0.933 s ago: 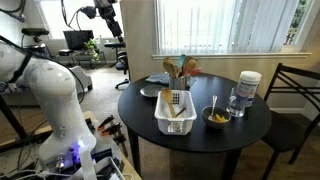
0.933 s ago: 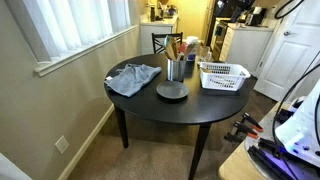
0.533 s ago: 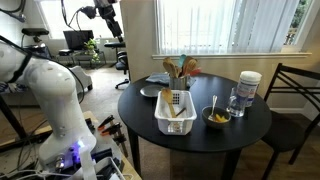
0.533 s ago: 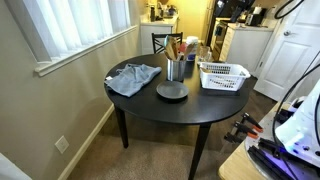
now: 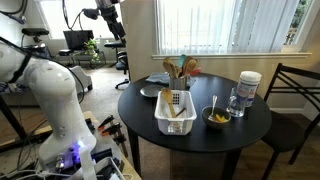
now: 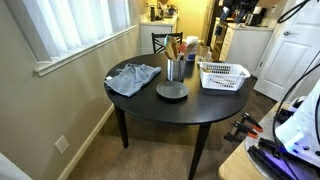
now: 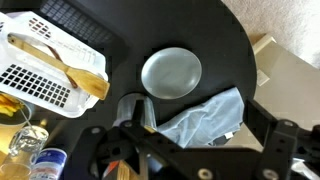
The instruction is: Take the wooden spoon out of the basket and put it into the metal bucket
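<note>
In an exterior view nothing is seen shifted from moments ago: the wooden spoon (image 5: pixel 166 93) is left in the basket (image 5: pixel 175 128) at frame centre, the metal bucket (image 5: pixel 177 84) just above, so the pickup is judged unstarted; the arm (image 5: pixel 107 12) is held high at upper left. In the wrist view the gripper (image 7: pixel 190 152) is shown wide and empty along the bottom edge.

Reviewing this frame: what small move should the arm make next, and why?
Likely descend toward the basket, centring over the wooden spoon. The gripper hangs high, well clear of the table in an exterior view, jaws apparently open and empty, while the spoon lies inside the basket, untouched.
</note>
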